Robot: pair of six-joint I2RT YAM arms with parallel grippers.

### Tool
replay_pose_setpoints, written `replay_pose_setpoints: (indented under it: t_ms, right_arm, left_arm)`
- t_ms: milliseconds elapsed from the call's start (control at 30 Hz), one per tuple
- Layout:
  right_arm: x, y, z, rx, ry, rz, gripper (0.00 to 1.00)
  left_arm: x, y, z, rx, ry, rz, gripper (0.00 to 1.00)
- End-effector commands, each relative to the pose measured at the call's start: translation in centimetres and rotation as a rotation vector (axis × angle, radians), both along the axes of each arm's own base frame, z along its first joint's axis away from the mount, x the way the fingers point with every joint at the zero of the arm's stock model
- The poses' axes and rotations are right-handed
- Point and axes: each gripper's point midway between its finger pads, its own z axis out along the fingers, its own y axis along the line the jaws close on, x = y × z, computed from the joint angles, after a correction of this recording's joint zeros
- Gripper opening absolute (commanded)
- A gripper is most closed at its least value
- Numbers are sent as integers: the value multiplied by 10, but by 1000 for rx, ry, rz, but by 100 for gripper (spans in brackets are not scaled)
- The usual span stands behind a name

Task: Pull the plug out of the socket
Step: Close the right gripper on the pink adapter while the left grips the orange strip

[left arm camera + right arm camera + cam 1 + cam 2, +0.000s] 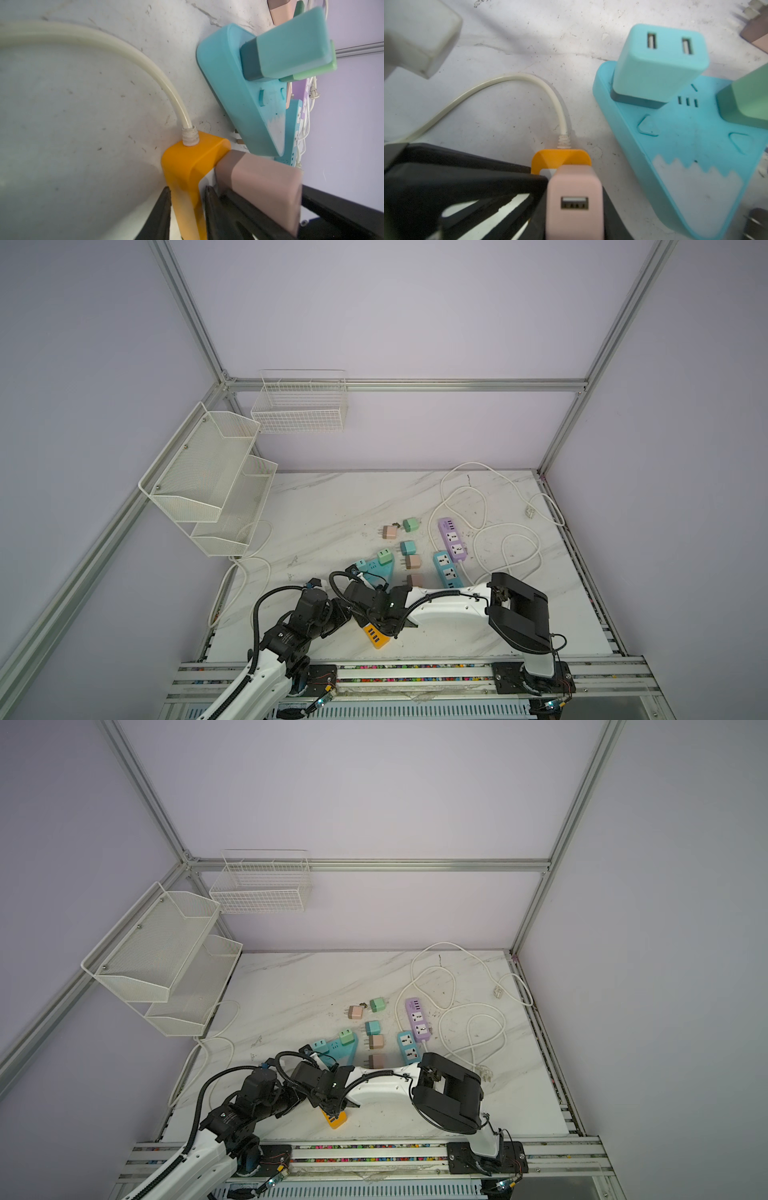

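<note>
White marble-look table (332, 506) carried an orange power strip (377, 637) near the front edge. A teal triangular strip (380, 574) lay just behind it, and a blue strip (446, 570) and a purple strip (453, 540) lay toward the right. Loose adapters (390, 532) in pink, green and teal lay scattered mid-table, and a white cable (471, 463) looped toward the back right corner.

**Both grippers clamped, arms meeting front centre**

Left arm (270, 668) rises from its front-left base with the elbow bent and the wrist angled right. Left gripper (187, 193) sits low, fingers (164, 209) pressed on both sides of the socket (187, 164). Right arm (440, 605) folds back at the elbow above its front-right base. Its white forearm lies about level, reaching across to the left, wrist turned down. Right gripper (575, 187) points down just beside the left one, jaws closed on the plug (574, 207).
</note>
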Motion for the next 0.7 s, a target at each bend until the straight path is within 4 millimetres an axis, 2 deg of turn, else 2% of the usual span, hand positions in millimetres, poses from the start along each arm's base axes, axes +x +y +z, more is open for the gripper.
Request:
replay_pose_setpoints:
  t_ms: [0, 133, 233, 300, 400, 567, 667]
  right_arm:
    - [-4, 17, 23, 60, -34, 25, 17]
    - [-18, 29, 21, 111, 17, 61, 17]
    - [-7, 20, 28, 120, -2, 30, 17]
    - [6, 10, 29, 122, 3, -6, 17]
    - [15, 3, 29, 84, -35, -22, 17]
    - [-10, 26, 20, 74, -19, 58, 17]
    - [-16, 30, 22, 99, 4, 68, 17]
  left_arm:
    - [-35, 21, -45, 111, 189, 6, 27]
    - [-34, 24, -42, 153, 202, -6, 27]
    - [-35, 25, -46, 167, 218, -9, 27]
    - [-36, 25, -47, 174, 224, -15, 27]
    - [-35, 26, -47, 182, 226, -17, 26]
    - [-36, 29, -50, 199, 234, -10, 26]
    - [-36, 31, -51, 206, 237, 3, 26]
